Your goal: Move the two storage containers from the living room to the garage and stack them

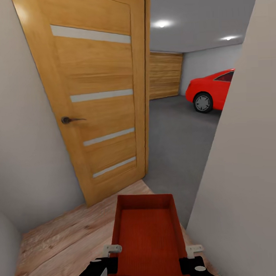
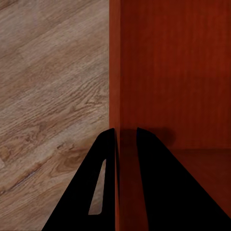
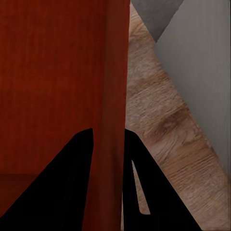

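I'm carrying one storage container at six o'clock, left claw and right claw each clamped on a side wall. Garage floor lies at twelve past the open door; nothing placed or stacked yet.

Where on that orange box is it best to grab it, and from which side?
By the thin upright side walls, near the robot's end, one arm from each side. The box is lidless with straight walls, so a finger can go inside and one outside. That is how it's held now: the left gripper pinches the left wall and the right gripper the right wall.
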Controlling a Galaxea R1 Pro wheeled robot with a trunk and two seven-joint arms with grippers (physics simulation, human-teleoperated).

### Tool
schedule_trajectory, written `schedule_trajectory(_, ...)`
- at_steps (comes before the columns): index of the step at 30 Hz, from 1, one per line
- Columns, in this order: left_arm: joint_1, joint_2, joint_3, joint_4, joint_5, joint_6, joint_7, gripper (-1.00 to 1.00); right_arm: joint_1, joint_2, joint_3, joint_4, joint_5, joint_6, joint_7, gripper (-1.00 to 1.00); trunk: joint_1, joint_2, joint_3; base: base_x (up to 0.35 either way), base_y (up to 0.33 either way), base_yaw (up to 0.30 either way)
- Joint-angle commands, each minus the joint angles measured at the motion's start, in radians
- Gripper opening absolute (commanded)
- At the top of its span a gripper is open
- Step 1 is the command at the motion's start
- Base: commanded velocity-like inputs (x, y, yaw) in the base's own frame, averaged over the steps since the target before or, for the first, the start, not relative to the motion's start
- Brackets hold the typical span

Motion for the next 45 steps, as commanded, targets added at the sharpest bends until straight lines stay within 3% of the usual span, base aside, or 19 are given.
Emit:
schedule_trajectory(1, 0.0, -0.001, 0.0, -0.006, -0.015, -0.001, 0.01, -1.0, -0.001, 0.0, 0.002, 0.006, -0.025, 0.005, -0.018, -1.0, 0.0, -0.001, -0.001, 0.0, 0.0, -0.224)
schedule_trajectory(14, 0.0, -0.001, 0.001, -0.006, -0.015, 0.004, 0.006, -1.0, -0.001, -0.001, 0.002, 0.006, -0.025, 0.005, -0.018, -1.0, 0.0, -0.001, -0.001, 0.032, 0.024, -0.119)
schedule_trajectory(35, 0.0, -0.001, 0.001, -0.006, -0.015, 0.004, 0.005, -1.0, -0.001, -0.001, 0.002, 0.006, -0.025, 0.005, -0.017, -1.0, 0.0, -0.001, -0.001, 0.243, 0.214, -0.003)
schedule_trajectory(45, 0.0, -0.001, 0.002, -0.006, -0.015, 0.004, 0.005, -1.0, -0.001, 0.0, 0.002, 0.006, -0.025, 0.005, -0.018, -1.0, 0.0, -0.001, -0.001, 0.249, 0.208, -0.228)
